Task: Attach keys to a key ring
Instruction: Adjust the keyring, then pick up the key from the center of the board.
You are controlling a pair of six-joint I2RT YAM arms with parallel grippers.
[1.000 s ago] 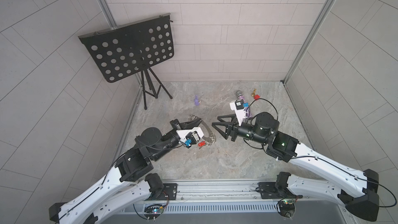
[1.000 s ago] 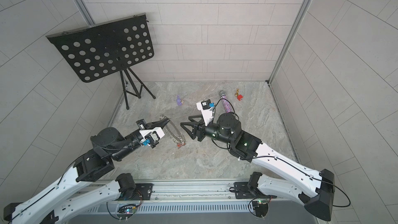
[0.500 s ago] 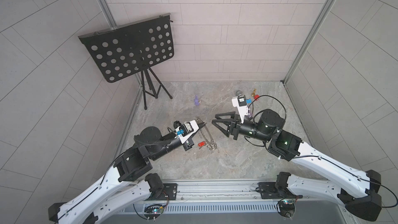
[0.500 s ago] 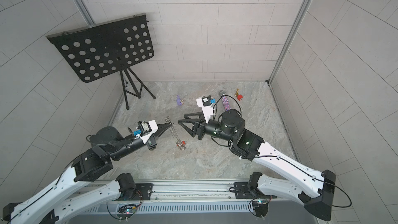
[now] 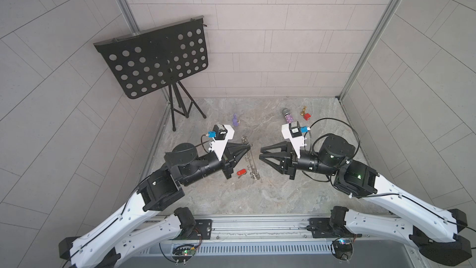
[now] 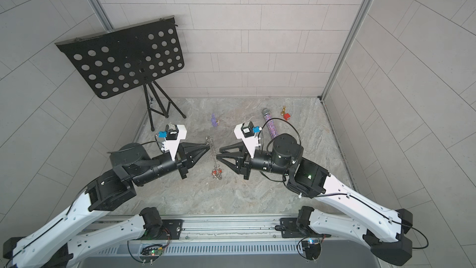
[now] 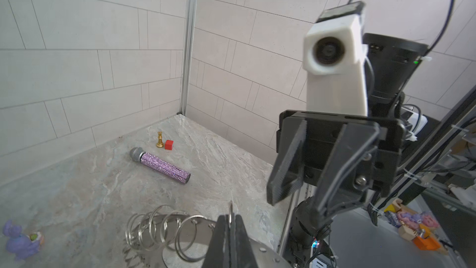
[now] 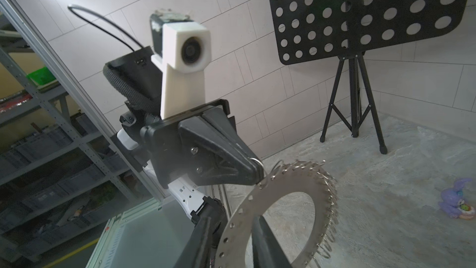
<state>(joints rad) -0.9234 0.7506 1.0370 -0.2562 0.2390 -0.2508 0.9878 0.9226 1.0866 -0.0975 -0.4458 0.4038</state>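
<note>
Right end effector newly at key ring rim

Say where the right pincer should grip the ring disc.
Likely the flat band of the ring disc where rim holes are bare, face-on from the robot's right, one finger through the hole: the left pincer holds it upright by one loop.

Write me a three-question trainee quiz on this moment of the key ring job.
1. True or false: the left hand is shut on a wire loop of the key ring.
2. In both top views, the key ring is: A) lying flat B) upright, seen edge-on C) out of view.
3. Fill in: the right hand faces the ring with its jaws ___.
Key: 1 true; 2 B; 3 open.
</note>
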